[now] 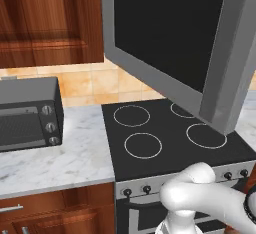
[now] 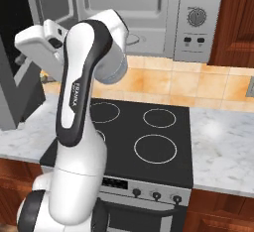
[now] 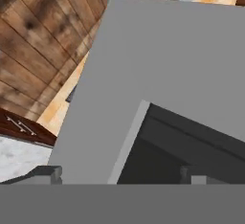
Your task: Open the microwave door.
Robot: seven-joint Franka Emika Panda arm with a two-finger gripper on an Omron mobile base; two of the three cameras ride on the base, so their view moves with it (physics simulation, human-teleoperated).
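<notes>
Much of the swing is still to go: the door (image 1: 170, 33) stands only partly open, hanging out over the stove (image 1: 165, 138), and in the right base view you can see straight into the pale cavity, with the button panel (image 2: 197, 18) to its right. Your end effector (image 3: 119, 173) sits right up against the inner face of the door near the corner of its window, fingers (image 3: 45, 174) spread wide and holding nothing; whether a tip touches the panel you cannot tell from these angles. I judge the task not yet finished, so the risks from here are about pushing the door further open cleanly. If you pull the hand back along the panel, a spread finger could catch the raised window frame and drag the door partway shut. If you push too far, the door may meet its hinge stop and the arm would load against it. The elbow (image 2: 94, 52) is folded high just in front of the open cavity, so a careless retreat could knock the microwave's lower edge. Below, the toaster oven (image 1: 27, 113) on the counter (image 1: 60, 163) is well apart and not at risk.
</notes>
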